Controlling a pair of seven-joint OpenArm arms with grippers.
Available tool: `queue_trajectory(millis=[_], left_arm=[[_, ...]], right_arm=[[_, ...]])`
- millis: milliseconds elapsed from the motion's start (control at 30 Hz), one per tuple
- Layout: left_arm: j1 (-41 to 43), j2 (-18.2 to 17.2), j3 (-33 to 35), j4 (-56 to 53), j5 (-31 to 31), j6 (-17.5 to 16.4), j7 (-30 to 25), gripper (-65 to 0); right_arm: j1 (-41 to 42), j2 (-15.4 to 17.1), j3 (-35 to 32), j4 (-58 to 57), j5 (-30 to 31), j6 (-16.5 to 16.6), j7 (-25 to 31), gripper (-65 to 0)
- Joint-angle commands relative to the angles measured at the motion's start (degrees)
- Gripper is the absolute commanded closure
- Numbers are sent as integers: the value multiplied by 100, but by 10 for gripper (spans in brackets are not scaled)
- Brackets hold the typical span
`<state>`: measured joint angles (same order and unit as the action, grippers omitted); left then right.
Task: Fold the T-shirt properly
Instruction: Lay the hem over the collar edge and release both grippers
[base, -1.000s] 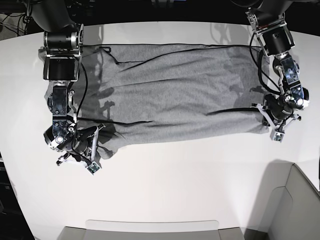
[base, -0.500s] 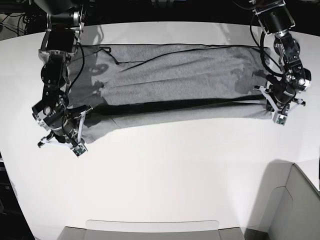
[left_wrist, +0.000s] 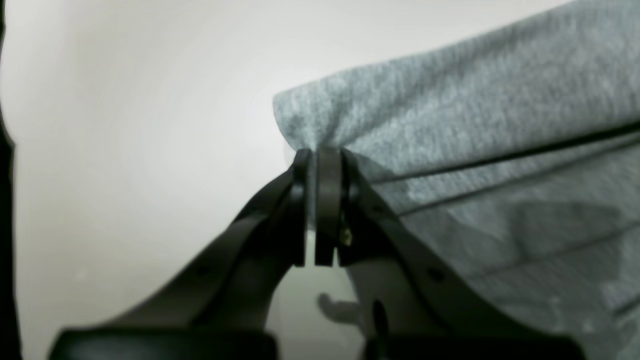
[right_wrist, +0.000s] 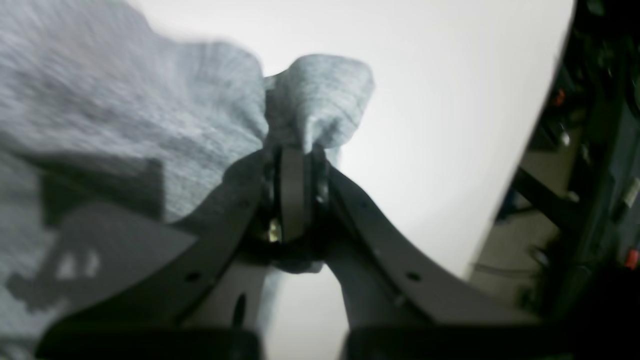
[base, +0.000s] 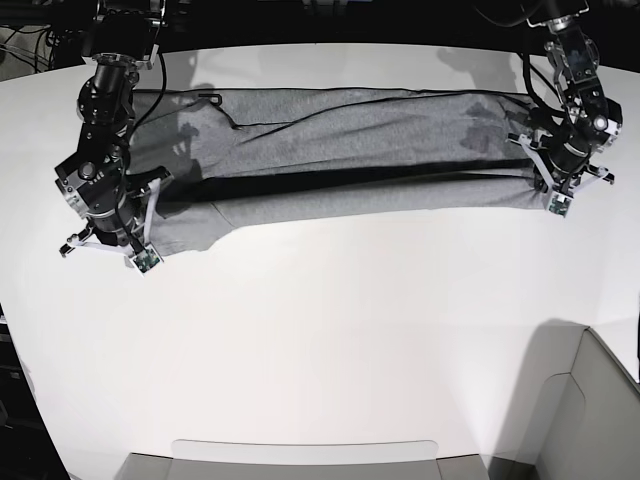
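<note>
the t-shirt lies lengthwise on the desk, half folded; left claw and right claw each pinch a corner, crosswise folds remaining.

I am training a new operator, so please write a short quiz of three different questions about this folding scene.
1. True or false: both grippers are shut on the heather-grey cotton T-shirt.
2. What does the left gripper pinch? A) a corner of the cloth B) the neckline C) nothing
3. Fill in: the shirt lies on a ____ table.

Key: 1 true (right gripper also pinches cloth); 2 A; 3 white.
</note>
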<state>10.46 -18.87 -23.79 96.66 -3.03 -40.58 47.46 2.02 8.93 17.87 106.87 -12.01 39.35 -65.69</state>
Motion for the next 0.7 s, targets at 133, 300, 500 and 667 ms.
queue_trajectory(millis=[133, 300, 500, 667], left_arm=[[251, -77, -60, 272, 70, 58, -74, 0], [602, -77, -60, 272, 70, 58, -74, 0], [884, -77, -60, 272, 70, 58, -74, 0], [928, -77, -60, 272, 70, 58, -74, 0]], right_arm=[[31, 26, 459, 324, -157, 65, -275, 0], [-356, 26, 451, 421, -157, 65, -284, 0], [-848, -88, 459, 676, -157, 65, -275, 0], [-1182, -106, 451, 746, -148, 65, -275, 0]])
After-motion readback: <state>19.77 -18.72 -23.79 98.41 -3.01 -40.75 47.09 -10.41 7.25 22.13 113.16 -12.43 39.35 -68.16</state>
